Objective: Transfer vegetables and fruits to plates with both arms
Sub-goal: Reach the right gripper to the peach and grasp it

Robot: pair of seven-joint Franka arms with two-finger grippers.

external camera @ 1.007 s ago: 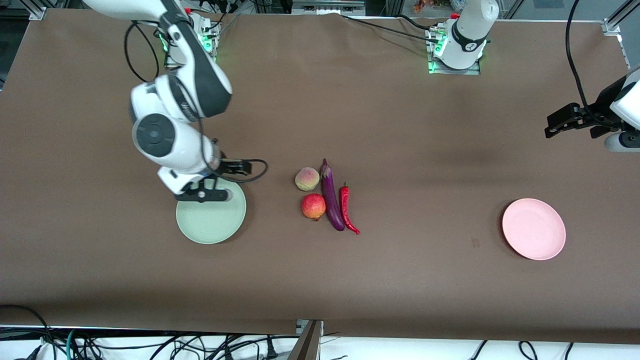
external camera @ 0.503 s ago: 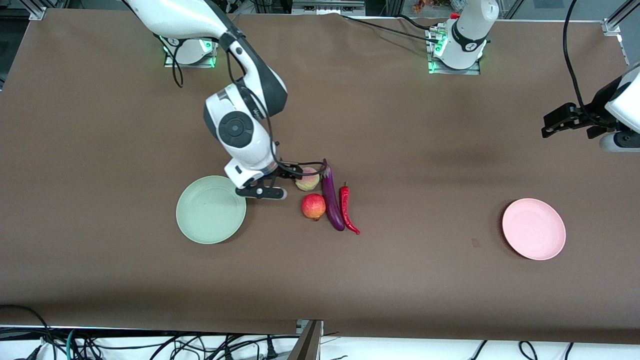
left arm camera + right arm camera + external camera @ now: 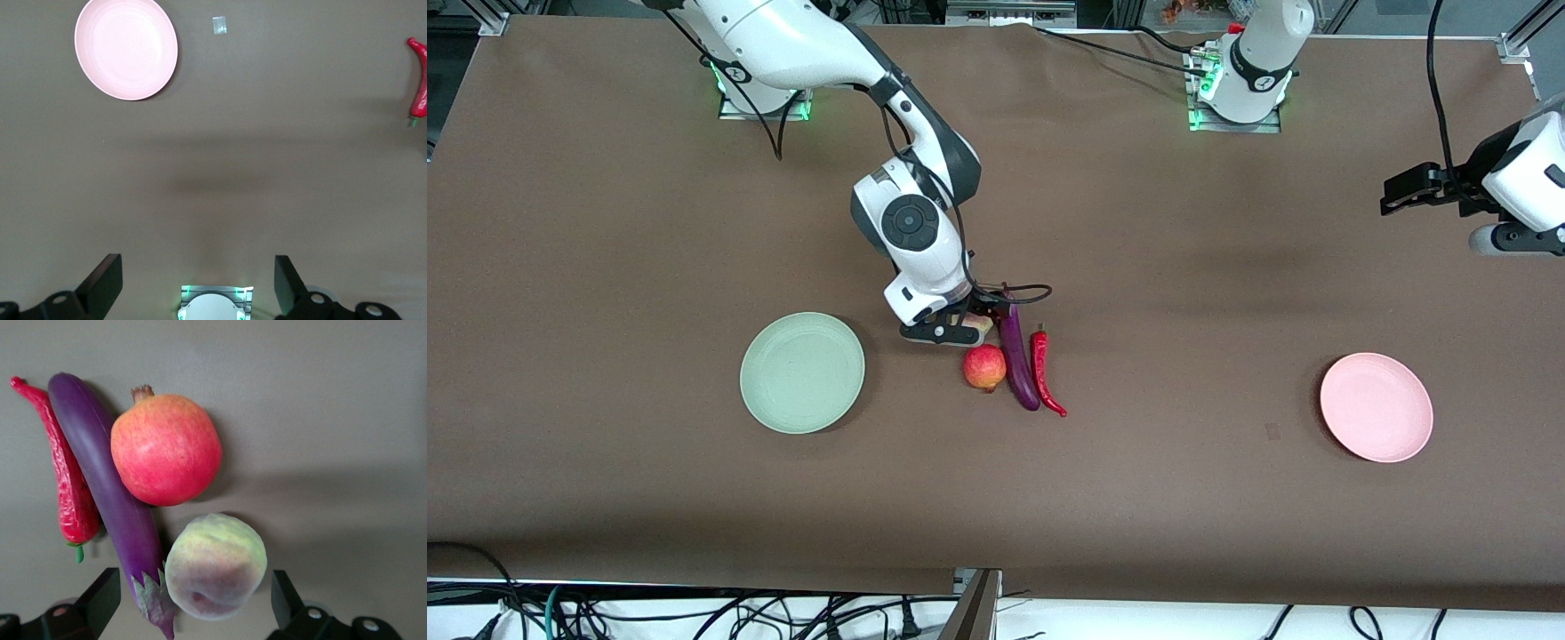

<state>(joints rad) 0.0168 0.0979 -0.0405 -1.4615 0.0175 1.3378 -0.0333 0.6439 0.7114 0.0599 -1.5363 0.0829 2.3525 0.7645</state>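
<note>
Four items lie together on the table and none is on a plate yet. Within the last second the right hand [image 3: 960, 331] has travelled from above the green plate [image 3: 802, 372] to above the peach [image 3: 215, 565]. Its fingers [image 3: 100, 597] are wide open and hold nothing, and the peach sits just under the gap between them. The pomegranate [image 3: 984, 367] lies just beside the hand, touching the eggplant [image 3: 1016, 354]; the chili [image 3: 1045, 372] is next after the eggplant.

I judge that the reach is finished and the grasp of the peach comes next: the hand must go down and close. The eggplant stem is very near one finger, so it may get pushed.

The left hand [image 3: 1423, 187] waits, open and empty, high over its own end of the table, with the pink plate [image 3: 1376, 407] below it, well apart.
</note>
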